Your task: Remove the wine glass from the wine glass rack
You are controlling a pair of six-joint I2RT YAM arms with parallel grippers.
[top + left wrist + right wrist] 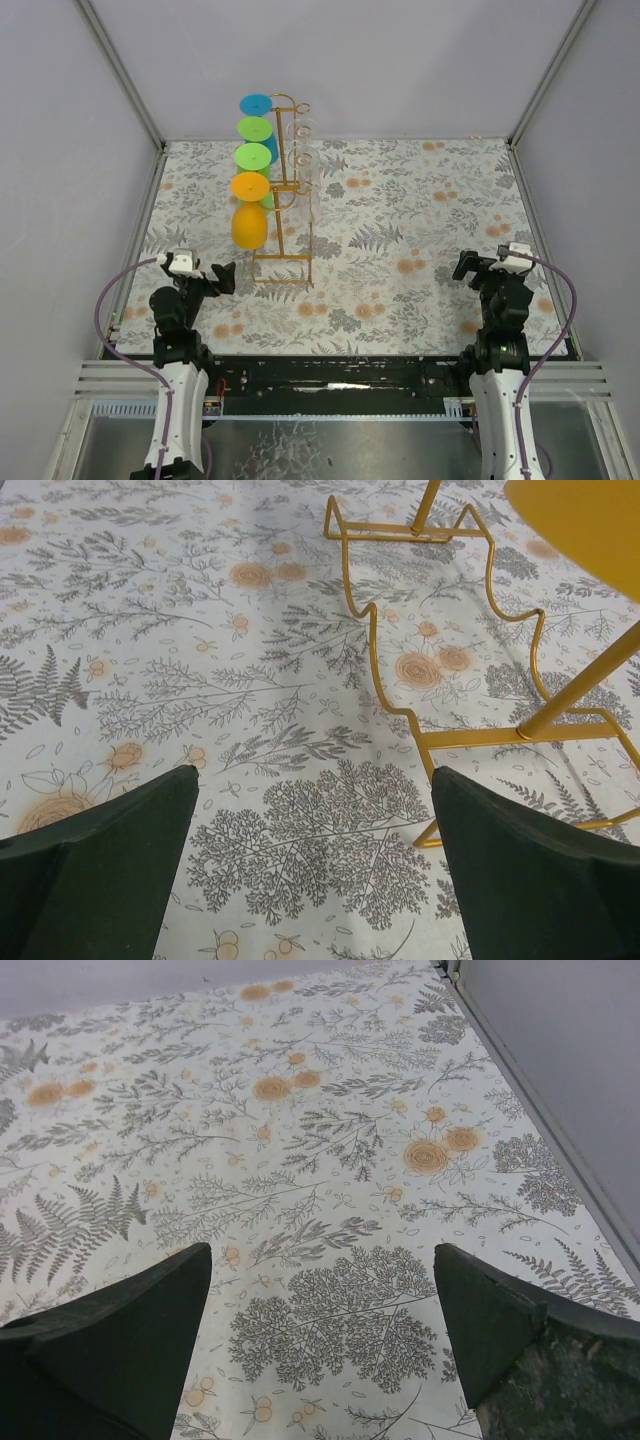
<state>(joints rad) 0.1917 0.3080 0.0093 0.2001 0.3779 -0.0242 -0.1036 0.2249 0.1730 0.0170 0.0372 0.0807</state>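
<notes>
The gold wire wine glass rack (283, 190) stands on the left of the floral table. Coloured wine glasses hang upside down on its left rail: a blue one (256, 104) at the back, two green ones (254, 142), and an orange one (248, 226) at the front. Clear glasses (303, 150) hang on the right rail. My left gripper (222, 278) is open and empty, low, just in front and left of the rack. In the left wrist view the rack's base wire (440, 738) and the orange glass (580, 520) show ahead on the right. My right gripper (468, 266) is open and empty, far right.
The floral cloth (400, 230) covers the table. Grey walls and metal frame rails (536, 200) close in the back and sides. The right wrist view shows only cloth and the back and right walls (560, 1050).
</notes>
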